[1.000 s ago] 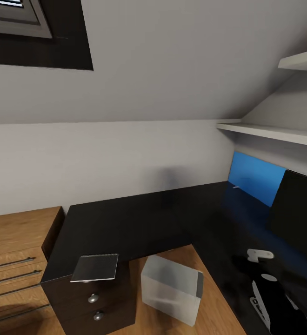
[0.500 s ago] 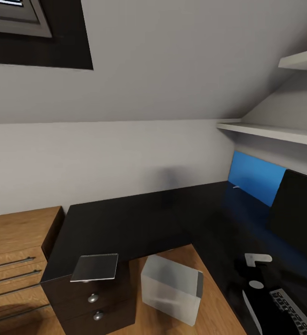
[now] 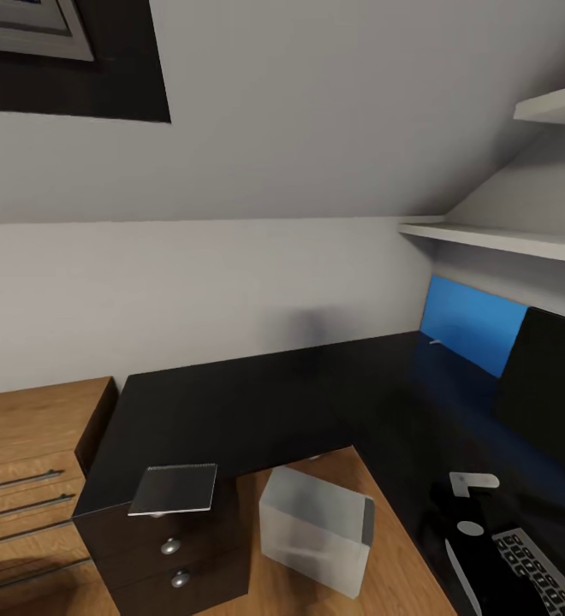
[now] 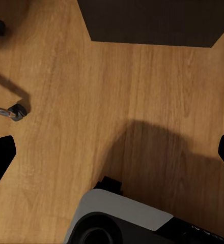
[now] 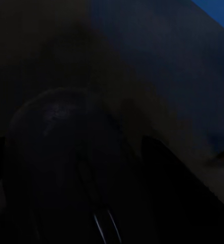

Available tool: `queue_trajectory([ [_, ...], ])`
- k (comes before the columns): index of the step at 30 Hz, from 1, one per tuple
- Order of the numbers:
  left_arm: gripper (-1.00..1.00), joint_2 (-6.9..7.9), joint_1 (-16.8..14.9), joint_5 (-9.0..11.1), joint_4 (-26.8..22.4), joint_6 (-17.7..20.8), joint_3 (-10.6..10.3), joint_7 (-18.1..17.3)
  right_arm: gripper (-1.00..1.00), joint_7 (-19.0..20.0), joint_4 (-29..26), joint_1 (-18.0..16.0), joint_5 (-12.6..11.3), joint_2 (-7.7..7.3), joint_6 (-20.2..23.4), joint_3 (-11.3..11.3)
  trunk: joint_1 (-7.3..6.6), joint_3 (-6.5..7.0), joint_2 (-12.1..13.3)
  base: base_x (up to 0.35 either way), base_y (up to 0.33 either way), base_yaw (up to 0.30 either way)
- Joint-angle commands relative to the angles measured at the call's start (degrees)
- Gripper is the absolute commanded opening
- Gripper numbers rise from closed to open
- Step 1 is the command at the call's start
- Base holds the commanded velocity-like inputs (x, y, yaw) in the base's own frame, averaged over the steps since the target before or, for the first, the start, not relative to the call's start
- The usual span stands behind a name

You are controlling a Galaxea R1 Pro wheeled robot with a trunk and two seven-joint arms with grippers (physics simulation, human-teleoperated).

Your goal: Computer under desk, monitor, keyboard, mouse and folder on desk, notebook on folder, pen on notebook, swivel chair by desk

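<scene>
Bedroom workstation, mid-tidy: the keyboard (image 3: 539, 571) lies on the right wing of the glossy black desk (image 3: 231, 411), at the near corner of the head view, below the monitor (image 3: 550, 389). Its long axis slants along that wing, one end toward the desk's inner corner, the other running out of frame toward you.

The right wrist view looks onto dark desktop and a rounded dark shape (image 5: 66, 168) with a centre seam, probably the mouse. Whether the right gripper's pincer is apart or clamped on it cannot be told. The left gripper (image 4: 112, 155) hangs over the plank floor (image 4: 66, 61) with its fingers (image 4: 0, 157) spread wide and nothing between them.

If the mouse is your load, set it down just beside the keyboard's end. Keep it clear of the keys, lower it flat and release only once it rests. The notebook (image 3: 174, 489) waits on the desk's near left corner, and the computer (image 3: 315, 530) sits on the floor in the L's crook.
</scene>
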Motion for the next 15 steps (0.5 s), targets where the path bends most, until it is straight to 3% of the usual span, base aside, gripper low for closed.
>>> queue_trajectory([
  [1,1.0,0.1,0.0,0.6,0.3,-0.2,-0.4,0.4,-1.0,-0.2,-0.1,0.0,0.5,0.01,0.5,0.0,0.01,-0.06,0.0,-0.054,0.0,0.0],
  [6,1.0,0.11,0.0,0.5,1.1,-0.2,-0.6,0.4,-1.0,-0.2,0.0,0.0,0.5,0.01,0.5,0.0,0.01,-0.06,0.0,-0.173,-0.042,0.0],
  [15,1.0,0.11,0.0,0.5,1.2,-0.2,-0.5,0.4,-1.0,-0.3,0.0,0.0,0.5,0.01,0.5,0.0,0.01,-0.06,0.0,-0.028,-0.01,0.0],
])
